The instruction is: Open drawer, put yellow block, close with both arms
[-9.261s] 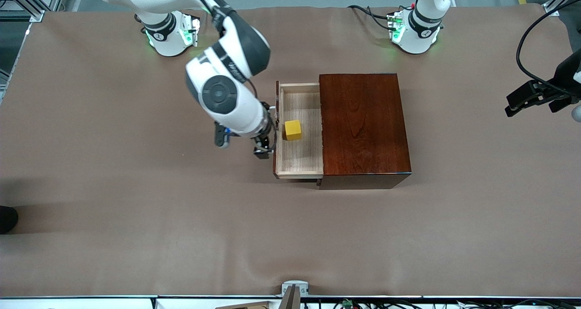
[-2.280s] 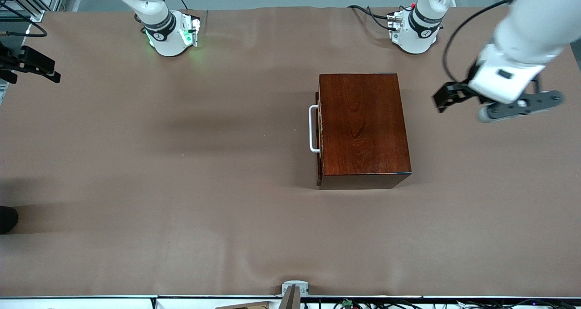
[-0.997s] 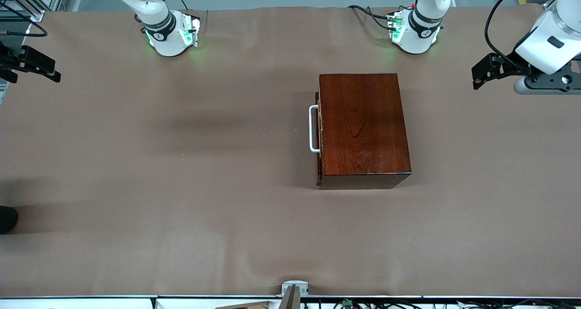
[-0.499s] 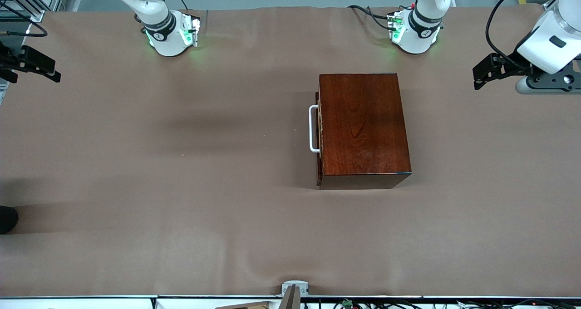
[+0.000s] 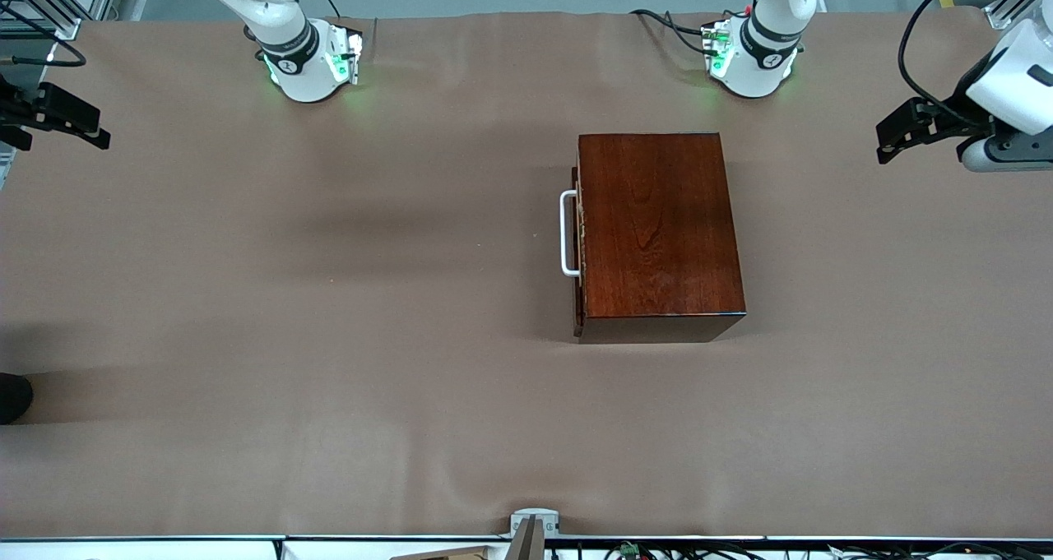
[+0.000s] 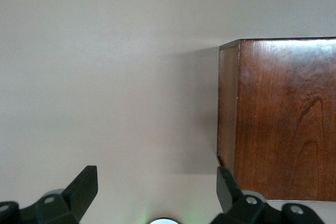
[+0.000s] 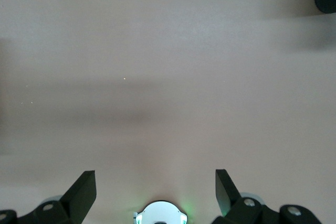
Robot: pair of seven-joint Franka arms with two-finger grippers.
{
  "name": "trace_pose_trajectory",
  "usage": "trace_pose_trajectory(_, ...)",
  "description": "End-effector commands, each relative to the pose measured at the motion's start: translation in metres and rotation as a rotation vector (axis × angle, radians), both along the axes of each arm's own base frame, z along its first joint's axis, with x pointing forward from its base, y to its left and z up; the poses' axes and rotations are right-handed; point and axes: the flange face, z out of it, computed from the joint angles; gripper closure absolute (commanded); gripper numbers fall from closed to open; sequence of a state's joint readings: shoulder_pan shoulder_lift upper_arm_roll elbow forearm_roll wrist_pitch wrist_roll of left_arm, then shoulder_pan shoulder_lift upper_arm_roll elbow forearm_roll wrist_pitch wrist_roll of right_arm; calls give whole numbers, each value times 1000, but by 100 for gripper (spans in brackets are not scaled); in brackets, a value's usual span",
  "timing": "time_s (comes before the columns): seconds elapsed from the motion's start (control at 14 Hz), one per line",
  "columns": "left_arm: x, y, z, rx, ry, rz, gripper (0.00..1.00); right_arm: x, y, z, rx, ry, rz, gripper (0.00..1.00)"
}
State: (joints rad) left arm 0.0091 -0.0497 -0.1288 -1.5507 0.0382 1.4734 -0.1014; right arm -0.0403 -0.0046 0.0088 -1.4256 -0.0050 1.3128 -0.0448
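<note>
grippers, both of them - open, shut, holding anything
Left gripper: open, holding nothing, up over the table at the left arm's end.
Right gripper: open, holding nothing, at the right arm's end.

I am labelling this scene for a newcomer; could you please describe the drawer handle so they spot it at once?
On the brown table stands a glossy mahogany-coloured wooden box. On its side toward the right arm's end sits the white U-shaped handle, the only white part of the dark box.
</note>
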Motion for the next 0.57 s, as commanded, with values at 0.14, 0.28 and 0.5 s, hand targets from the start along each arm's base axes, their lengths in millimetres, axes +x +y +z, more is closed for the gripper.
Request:
trace_pose_trajectory(0.14,2,5,14,10,-29,0,0,-4,-2,3,-10,0,3,0)
trace_pose_trajectory(0.28,3,5,11,10,-22,-2,0,-4,-2,3,-10,-2,5,0)
trace_pose_trajectory(0.5,4,3,10,6,-19,-8,0,-4,-2,3,-10,0,3,0)
